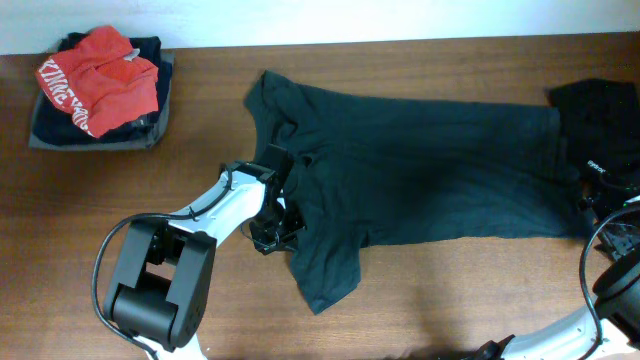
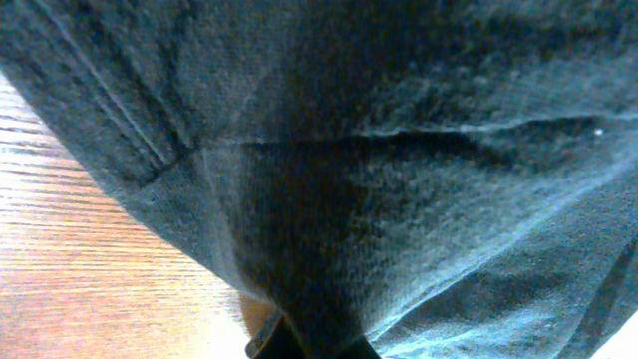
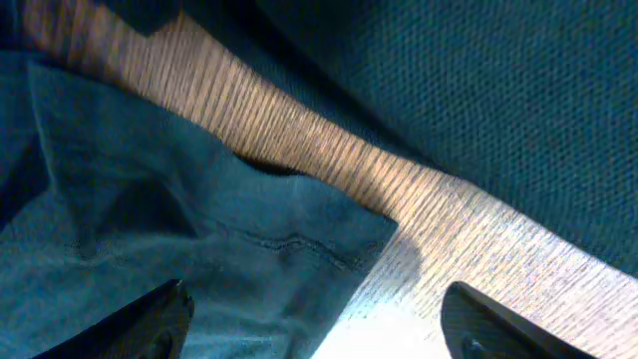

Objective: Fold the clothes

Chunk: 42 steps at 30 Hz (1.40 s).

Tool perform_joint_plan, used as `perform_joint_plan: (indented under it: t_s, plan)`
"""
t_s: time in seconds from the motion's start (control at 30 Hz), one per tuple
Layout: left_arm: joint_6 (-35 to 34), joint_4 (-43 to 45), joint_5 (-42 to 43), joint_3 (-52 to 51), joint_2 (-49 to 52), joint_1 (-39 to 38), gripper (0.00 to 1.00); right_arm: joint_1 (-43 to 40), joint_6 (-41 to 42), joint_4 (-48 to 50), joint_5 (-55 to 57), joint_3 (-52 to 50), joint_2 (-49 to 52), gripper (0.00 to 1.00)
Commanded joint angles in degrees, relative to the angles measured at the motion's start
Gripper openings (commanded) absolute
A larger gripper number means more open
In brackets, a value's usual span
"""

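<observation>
Teal-grey T-shirt (image 1: pixel 430 170) seemingly pinched by left gripper (image 1: pixel 282 230); right gripper (image 3: pixel 314 324) spread

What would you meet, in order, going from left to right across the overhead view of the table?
Folded pile with a red garment on top → dark teal-grey T-shirt spread out → black garment at the right edge.

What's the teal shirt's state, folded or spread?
Spread: the teal shirt lies open lengthwise across the table, one sleeve out. The left gripper pinches its fabric.
</observation>
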Motion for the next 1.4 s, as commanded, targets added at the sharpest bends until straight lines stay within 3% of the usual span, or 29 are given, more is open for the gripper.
perform_joint_plan:
  t_s: [0.0,0.57,0.77,1.07,1.17,1.37]
  plan:
    - [0.0,-0.2,0.6,0.0,0.5,0.3,0.01,0.3,0.6,0.1,2.8,-0.3,1.2,0.8]
    - [0.1,-0.3,0.6,0.0,0.5,0.3,0.01,0.2,2.1,5.0,3.3,-6.4,1.2,0.77]
    - [0.1,-0.8,0.9,0.0,0.5,0.4,0.01,0.2,2.9,5.0,3.4,-6.5,1.2,0.64]
    - [0.1,-1.4,2.2,0.0,0.5,1.8,0.01,0.3,3.8,5.2,3.4,-6.5,1.2,0.59]
    - [0.7,-1.4,2.3,0.0,0.5,1.9,0.01,0.3,3.8,5.6,3.4,-6.5,1.2,0.48]
    - [0.9,-1.4,2.5,0.0,0.5,1.9,0.01,1.1,3.8,6.3,3.4,-6.5,1.2,0.53]
